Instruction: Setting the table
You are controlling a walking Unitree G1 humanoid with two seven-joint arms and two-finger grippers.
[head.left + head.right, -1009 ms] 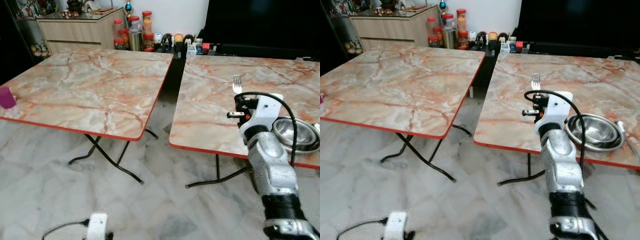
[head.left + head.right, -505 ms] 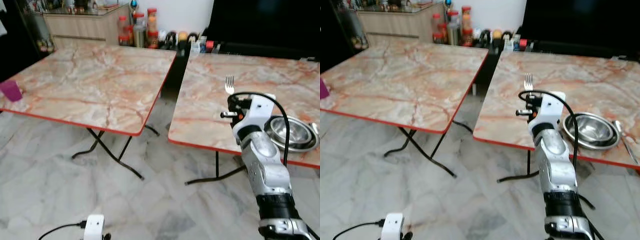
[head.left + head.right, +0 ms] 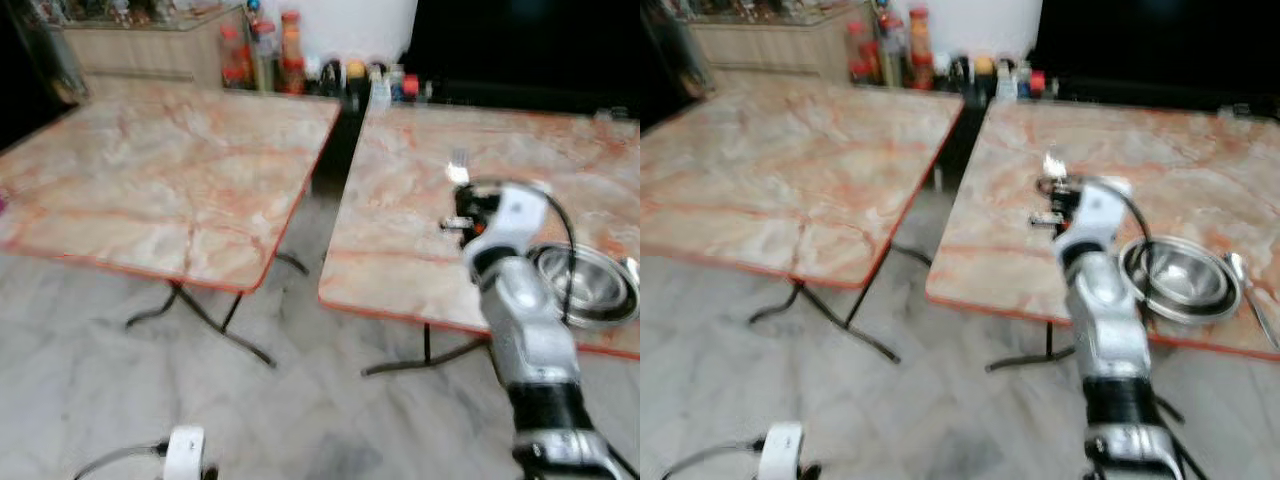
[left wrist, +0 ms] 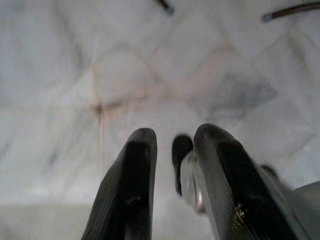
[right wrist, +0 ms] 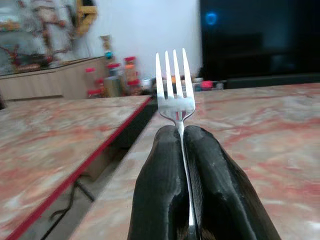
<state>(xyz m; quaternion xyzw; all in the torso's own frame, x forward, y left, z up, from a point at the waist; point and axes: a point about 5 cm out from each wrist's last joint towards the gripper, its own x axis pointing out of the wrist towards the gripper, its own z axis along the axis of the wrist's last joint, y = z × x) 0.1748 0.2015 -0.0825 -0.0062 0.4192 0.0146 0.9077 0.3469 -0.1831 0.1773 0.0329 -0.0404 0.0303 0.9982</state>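
My right gripper [image 5: 181, 131] is shut on a silver fork [image 5: 174, 85], which it holds about level with the tines forward. From the head, the fork [image 3: 459, 165] is above the right marble table [image 3: 400, 230], near its front left part. A steel bowl [image 3: 585, 282] sits on that table just right of my right arm, with a spoon [image 3: 1245, 290] lying beyond it. My left gripper [image 4: 172, 135] hangs low over the floor, its fingers [image 4: 137, 155] apart with nothing between them.
A second marble table [image 3: 170, 170] stands to the left, with a narrow gap between the two. Jars and small items [image 3: 290, 55] line the back wall beside a wooden cabinet [image 3: 150, 45]. Black folding legs [image 3: 200, 315] stand on the marble floor.
The whole picture has shifted and blurred, so the camera is moving. The right table's front edge looks slightly nearer. My right gripper still holds the fork about level, pointing forward.
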